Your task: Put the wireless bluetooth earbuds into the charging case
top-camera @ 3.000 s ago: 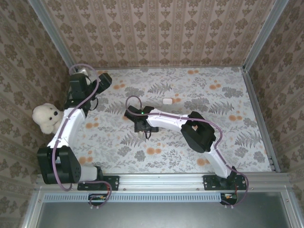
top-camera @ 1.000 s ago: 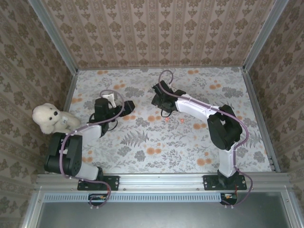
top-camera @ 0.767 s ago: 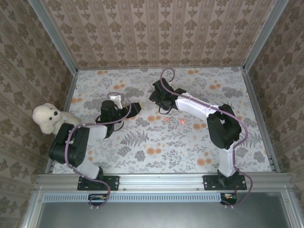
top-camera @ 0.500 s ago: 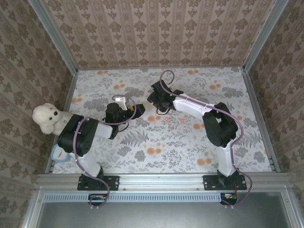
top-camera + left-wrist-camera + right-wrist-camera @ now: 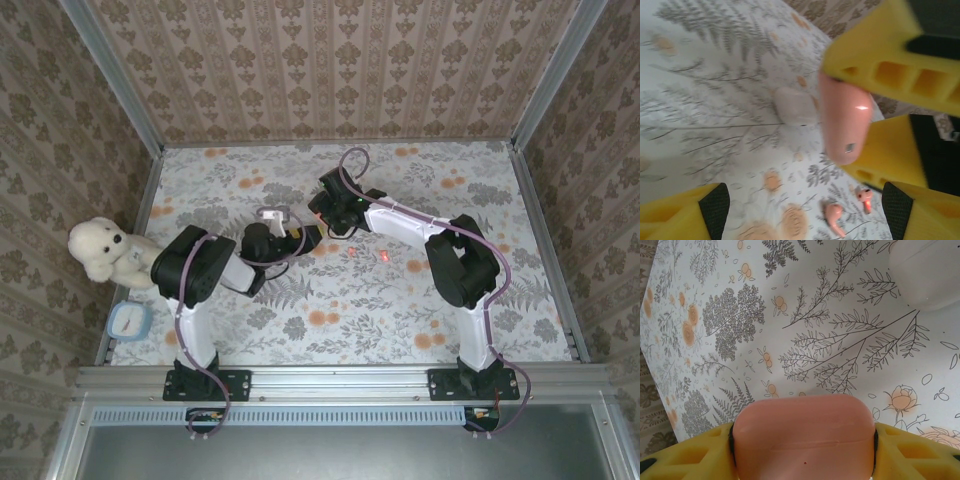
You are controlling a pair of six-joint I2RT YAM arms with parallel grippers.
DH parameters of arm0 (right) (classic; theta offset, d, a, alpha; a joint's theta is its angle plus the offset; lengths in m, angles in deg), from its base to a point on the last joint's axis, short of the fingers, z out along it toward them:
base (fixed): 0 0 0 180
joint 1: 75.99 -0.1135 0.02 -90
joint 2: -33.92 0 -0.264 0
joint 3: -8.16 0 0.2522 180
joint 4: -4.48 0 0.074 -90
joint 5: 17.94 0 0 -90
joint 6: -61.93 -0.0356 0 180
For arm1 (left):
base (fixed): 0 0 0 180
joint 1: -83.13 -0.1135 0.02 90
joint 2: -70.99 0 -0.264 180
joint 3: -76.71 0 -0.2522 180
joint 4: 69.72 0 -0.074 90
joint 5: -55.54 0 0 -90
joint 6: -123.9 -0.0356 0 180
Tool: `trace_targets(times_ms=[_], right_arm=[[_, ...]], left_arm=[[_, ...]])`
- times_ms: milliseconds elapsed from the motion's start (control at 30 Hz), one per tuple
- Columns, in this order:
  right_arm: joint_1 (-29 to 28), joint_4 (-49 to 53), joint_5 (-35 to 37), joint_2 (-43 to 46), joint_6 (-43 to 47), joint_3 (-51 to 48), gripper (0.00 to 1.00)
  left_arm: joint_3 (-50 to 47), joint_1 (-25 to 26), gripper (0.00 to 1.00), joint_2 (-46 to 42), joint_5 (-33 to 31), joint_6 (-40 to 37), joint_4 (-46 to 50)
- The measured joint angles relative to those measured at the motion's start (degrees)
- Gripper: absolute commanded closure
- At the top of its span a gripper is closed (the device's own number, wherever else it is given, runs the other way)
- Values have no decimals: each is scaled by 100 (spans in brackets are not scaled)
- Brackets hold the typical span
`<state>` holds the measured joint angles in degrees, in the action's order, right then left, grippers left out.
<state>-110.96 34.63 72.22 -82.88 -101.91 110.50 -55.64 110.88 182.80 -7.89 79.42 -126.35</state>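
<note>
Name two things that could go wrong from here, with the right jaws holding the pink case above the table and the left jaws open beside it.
1. The glossy, rounded pink case is pinched only at its two sides by the right jaws. A nudge from the open left jaws might twist it or knock it free.
2. The two pink earbuds and the white case lie loose on the table close by. A low-moving arm could scatter them.

Pink case (image 5: 804, 432) clamped btwn yellow fingers (image 5: 905, 452) of R gripper (image 5: 804, 456); white case (image 5: 927, 272) top-right corner, on floral cloth (image 5: 790, 325)
</note>
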Motion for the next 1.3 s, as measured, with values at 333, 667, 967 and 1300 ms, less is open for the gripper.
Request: trace_targets(times_ms=[333, 667, 967, 1300], right_arm=[[33, -127, -90, -2, -15, -24, 47], [35, -310, -195, -2, -98, -264, 47], [46, -472, -240, 0, -251, -385, 48], [52, -621, -258, 4, -315, -448, 48]], left_arm=[[372, 149, 27, 304, -188, 42, -125], [599, 157, 35, 385, -317, 81, -129], [710, 190, 53, 566, -345, 96, -149], [778, 184, 73, 603, -356, 133, -208]])
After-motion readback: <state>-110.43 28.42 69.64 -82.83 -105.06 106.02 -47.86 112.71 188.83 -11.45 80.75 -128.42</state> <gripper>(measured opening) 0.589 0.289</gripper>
